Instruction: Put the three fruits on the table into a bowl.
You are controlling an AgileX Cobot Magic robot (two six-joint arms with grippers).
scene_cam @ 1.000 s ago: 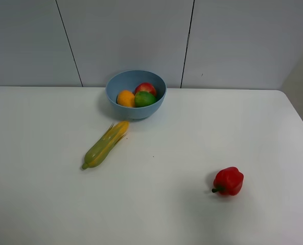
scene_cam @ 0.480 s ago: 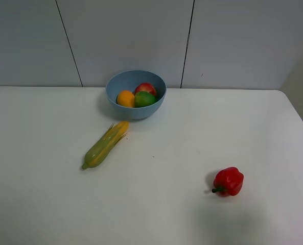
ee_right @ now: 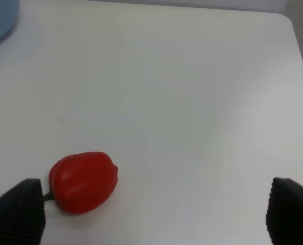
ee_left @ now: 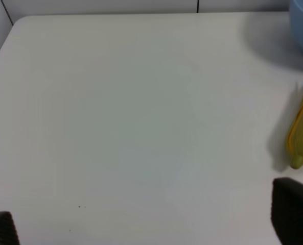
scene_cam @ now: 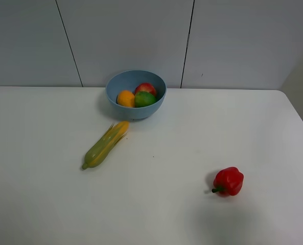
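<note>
1. Now the mango [scene_cam: 125,98], pomegranate [scene_cam: 146,88] and lime [scene_cam: 144,99] sit in the bowl [scene_cam: 135,110] by the table's [scene_cam: 192,148] far edge; the mango's long axis is unclear.
2. Only the wrist views show the left gripper [ee_left: 141,229] and right gripper [ee_right: 156,217], both spread wide and empty.

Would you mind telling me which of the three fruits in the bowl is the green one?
The lime: it sits at the front of the blue bowl, between the orange mango and the red pomegranate behind it.

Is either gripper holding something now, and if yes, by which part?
Nothing is held. The left gripper and the right gripper both have jaws wide apart with only bare table between them.
</note>
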